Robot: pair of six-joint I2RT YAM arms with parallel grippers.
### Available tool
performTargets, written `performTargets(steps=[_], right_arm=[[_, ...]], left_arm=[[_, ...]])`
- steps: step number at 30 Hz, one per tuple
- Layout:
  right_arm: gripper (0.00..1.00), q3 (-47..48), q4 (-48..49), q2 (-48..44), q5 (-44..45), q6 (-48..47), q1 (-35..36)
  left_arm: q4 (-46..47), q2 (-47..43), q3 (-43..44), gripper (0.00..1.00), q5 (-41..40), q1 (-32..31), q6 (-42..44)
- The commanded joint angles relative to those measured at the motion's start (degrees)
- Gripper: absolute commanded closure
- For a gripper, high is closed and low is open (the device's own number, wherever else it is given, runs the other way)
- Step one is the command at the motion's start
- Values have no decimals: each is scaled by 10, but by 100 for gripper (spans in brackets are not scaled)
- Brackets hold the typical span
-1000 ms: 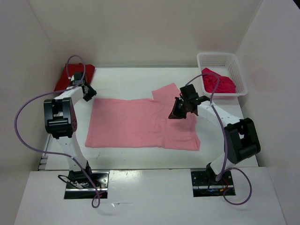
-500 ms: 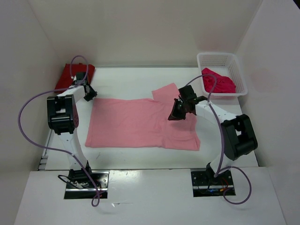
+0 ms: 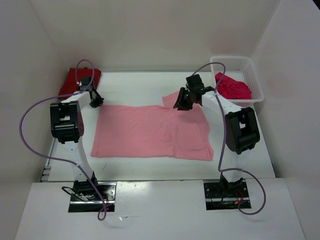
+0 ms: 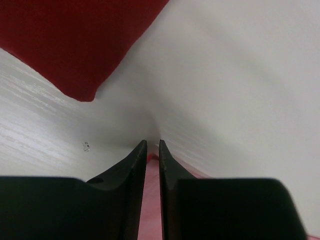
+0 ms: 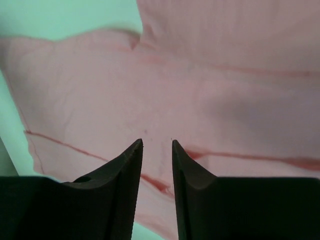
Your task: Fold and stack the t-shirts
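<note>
Right gripper (image 3: 180,103) hovers over the flat light pink cloth t-shirt (image 3: 150,132); left gripper (image 3: 95,100) sits at the shirt's far left corner.

Directly beneath the right gripper (image 5: 156,142) the light pink t-shirt (image 5: 225,100) lies spread on the white surface (image 3: 140,85). The gripper's jaws stand a little apart with nothing between them, over the seam where the far right sleeve joins the body. The left gripper (image 4: 152,144) is narrow, only a thin slit between its tips, with pink cloth showing low in that slit. Just beyond it and to its left lies the folded dark red t-shirt (image 4: 75,40), apart from the pink one. To the right of the right gripper, the bright crimson-pink t-shirt (image 3: 232,87) lies bunched in the white plastic mesh basket (image 3: 232,59).
</note>
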Motion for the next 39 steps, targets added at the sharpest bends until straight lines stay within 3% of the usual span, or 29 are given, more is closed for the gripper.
performTargets(steps=[1, 4, 8, 14, 21, 25, 30, 33, 39], right_arm=[[63, 77, 21, 46, 27, -20, -15], [52, 175, 14, 103, 68, -32, -27], [45, 266, -2, 173, 127, -55, -41], [43, 425, -58, 291, 231, -81, -53], [47, 660, -160, 450, 266, -107, -53], [50, 703, -180, 490, 260, -107, -53], [51, 693, -185, 497, 267, -107, -53], [65, 680, -185, 487, 267, -107, -53], [66, 633, -180, 462, 272, -101, -53]], left_arm=[[-3, 7, -3, 79, 6, -1, 11], [-3, 7, -3, 85, 12, -7, 6], [-3, 2, -9, 92, 6, -7, 1], [3, -27, -28, 97, 12, -7, -5], [3, -44, -33, 100, 17, -7, -11], [3, -44, -33, 100, 27, -7, -16], [3, -44, -33, 100, 28, -7, -16], [8, -44, -33, 100, 33, -7, -16], [8, -44, -33, 100, 33, -7, -21]])
